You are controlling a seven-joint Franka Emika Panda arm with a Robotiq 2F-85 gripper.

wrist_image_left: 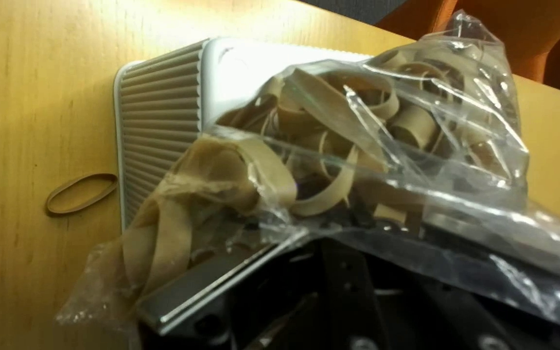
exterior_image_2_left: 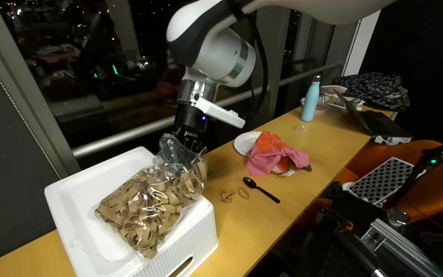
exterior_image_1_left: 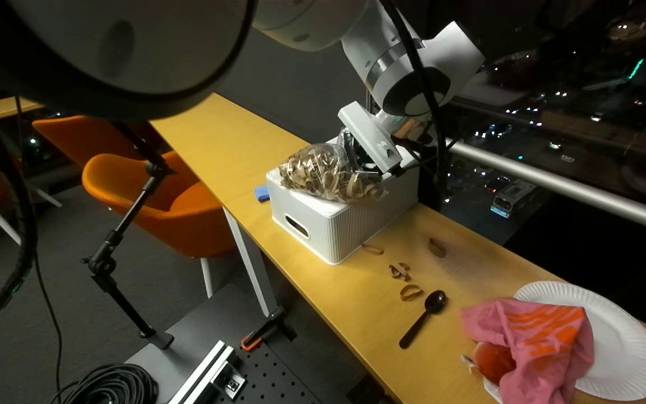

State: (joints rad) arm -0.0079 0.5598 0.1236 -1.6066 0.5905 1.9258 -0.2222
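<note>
Gripper points down at loose film end of clear bag of tan bands; jaws together, cannot tell if film or band sits between them. Bag on white box, long axis running from gripper across lid; gripper end slumps past box edge. Window rail behind gripper; on overhang side, table with loose bands, then dark spoon. Lid surface shows on bag's other side.

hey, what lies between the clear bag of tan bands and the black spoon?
Between the bag and the black spoon come the edge of the white box, then loose tan bands on the table, as both exterior views show.
</note>
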